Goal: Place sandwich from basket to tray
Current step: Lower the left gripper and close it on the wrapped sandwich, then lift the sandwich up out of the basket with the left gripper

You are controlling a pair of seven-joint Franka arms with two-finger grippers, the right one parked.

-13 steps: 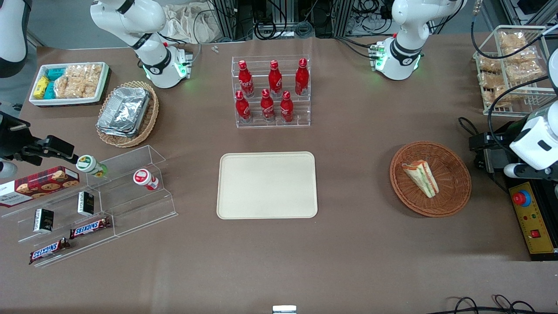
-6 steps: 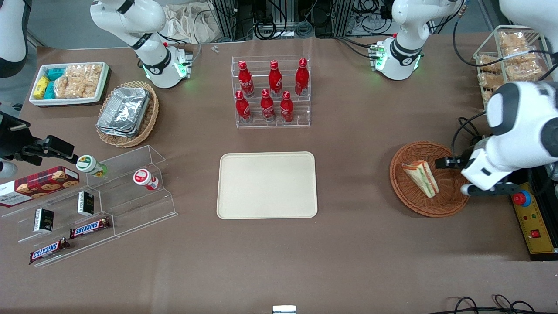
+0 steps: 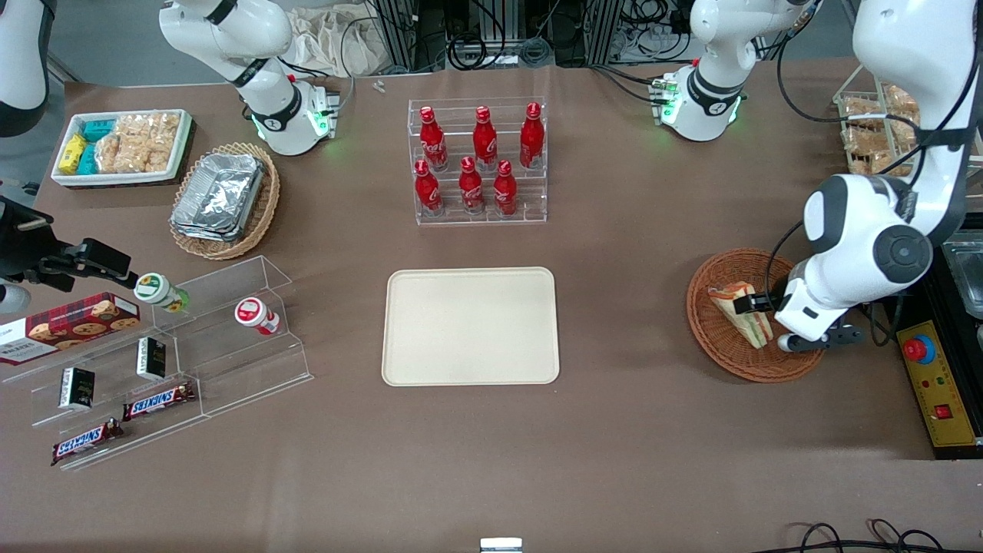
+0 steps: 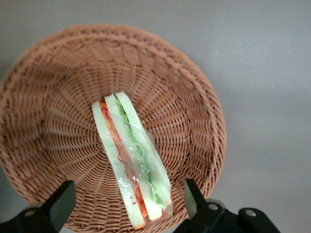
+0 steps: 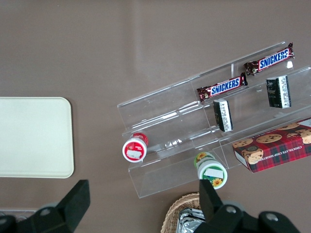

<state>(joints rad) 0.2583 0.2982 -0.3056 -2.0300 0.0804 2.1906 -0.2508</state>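
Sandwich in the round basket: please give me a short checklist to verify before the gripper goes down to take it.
1. Gripper open: ok.
2. Fingers straddle the sandwich: ok, one on each side.
3. Sandwich lies in the basket: ok.
4. Gripper above the sandwich, not touching: ok in the left wrist view.
5. Tray free to receive it: ok.
6. Wrap intact: cannot tell.

A robotics lab set up as a mock snack shop: a brown-covered table (image 3: 614, 461) carries clear display shelves (image 3: 177, 361) of chocolate bars (image 3: 157, 399), a rack of red cola bottles (image 3: 480, 161), with cables and metal framing (image 3: 499, 31) at the table's edge and an emergency-stop box (image 3: 941, 384).
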